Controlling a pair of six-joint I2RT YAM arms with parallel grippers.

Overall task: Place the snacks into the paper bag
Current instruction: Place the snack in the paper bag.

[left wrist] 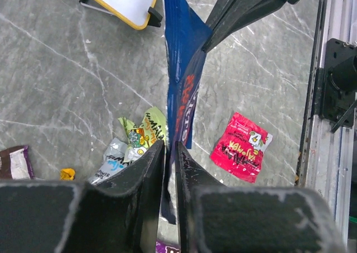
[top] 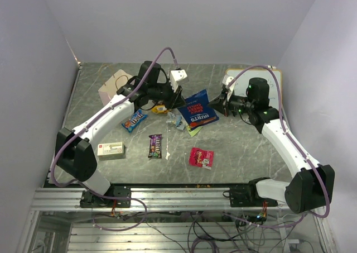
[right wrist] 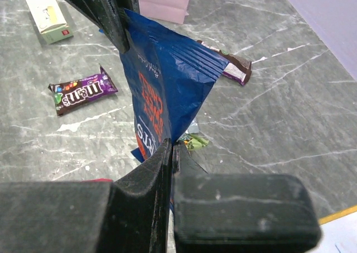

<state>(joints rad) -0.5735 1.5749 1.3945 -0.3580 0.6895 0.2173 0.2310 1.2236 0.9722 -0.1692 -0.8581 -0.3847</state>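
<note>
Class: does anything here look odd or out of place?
Yes: the large blue packet is held up edge-on, pinched at opposite ends by the left gripper and the right gripper at once.

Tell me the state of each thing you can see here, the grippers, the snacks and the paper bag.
left gripper: shut on large blue bag
right gripper: shut on large blue bag
large blue bag: pinched from two sides, held up off the table
M&M's packet: lying flat, untouched
red-pink packet: lying flat, untouched
paper bag: on the table, open or not unclear
</note>
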